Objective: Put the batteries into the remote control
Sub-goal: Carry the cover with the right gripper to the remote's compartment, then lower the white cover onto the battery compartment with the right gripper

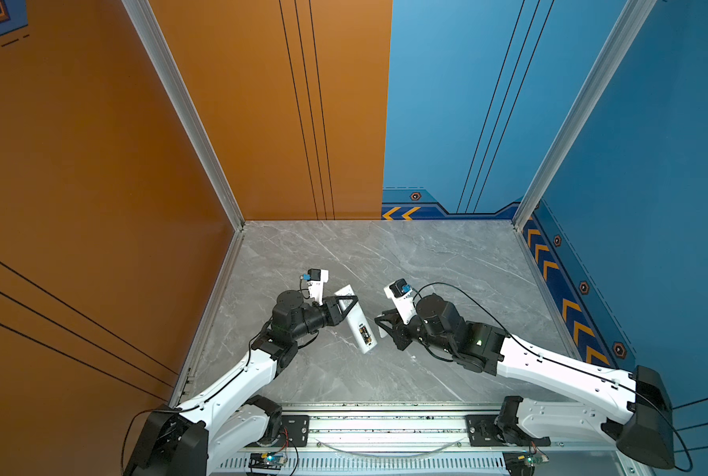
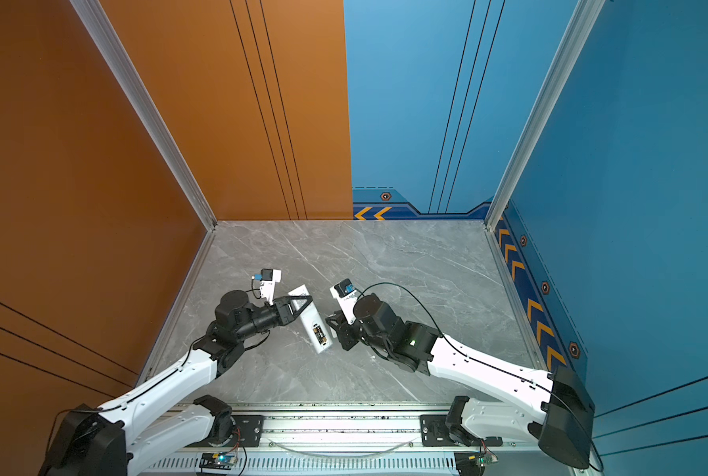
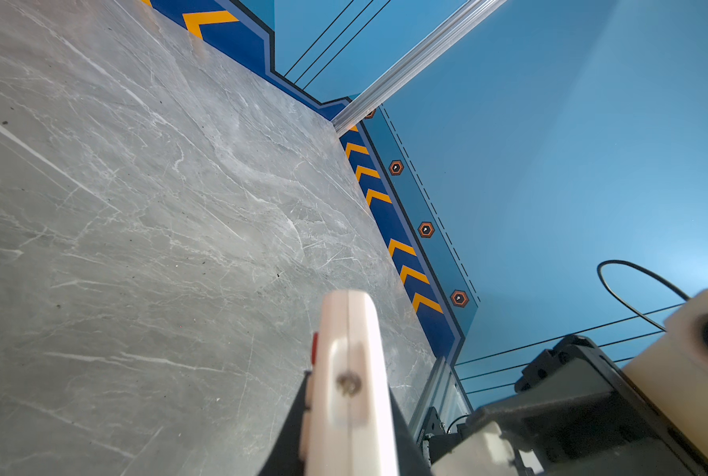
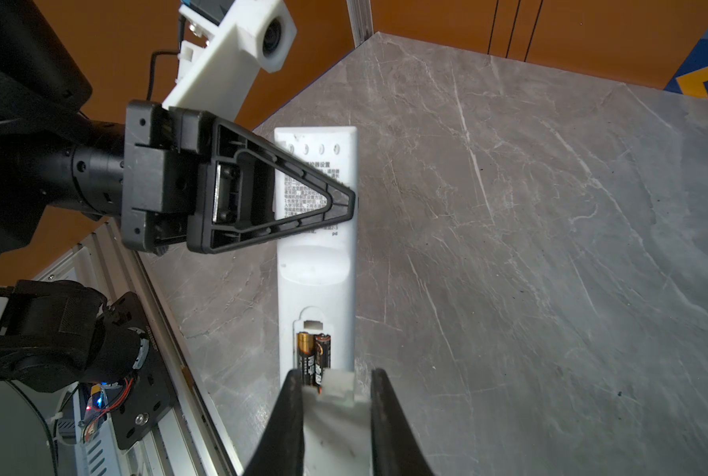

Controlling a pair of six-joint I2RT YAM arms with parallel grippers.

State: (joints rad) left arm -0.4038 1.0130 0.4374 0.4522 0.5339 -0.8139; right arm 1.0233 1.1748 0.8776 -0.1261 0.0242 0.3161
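My left gripper (image 1: pixel 350 303) is shut on the remote control (image 1: pixel 354 319) across its printed upper half, with the plain white back facing up. In the right wrist view the remote (image 4: pixel 317 268) shows its recess uncovered, and the two batteries (image 4: pixel 313 354) lie in it side by side, black with copper ends. My right gripper (image 4: pixel 335 373) is shut on a small white cover piece (image 4: pixel 335 420) a little to the right of the remote, where the piece's tabbed edge only seems to overlap the batteries in the right wrist view. In the left wrist view the remote (image 3: pixel 350 371) is seen edge-on between black fingers (image 3: pixel 290 432). Both top views show the batteries (image 2: pixel 318 333).
The grey marble table (image 1: pixel 426 268) is boxed in by an orange wall on the left and a blue wall on the right, with the back wall half orange, half blue. An aluminium rail (image 1: pixel 385 424) with both arm bases runs along the front edge. The two wrists stand close together near the table's middle.
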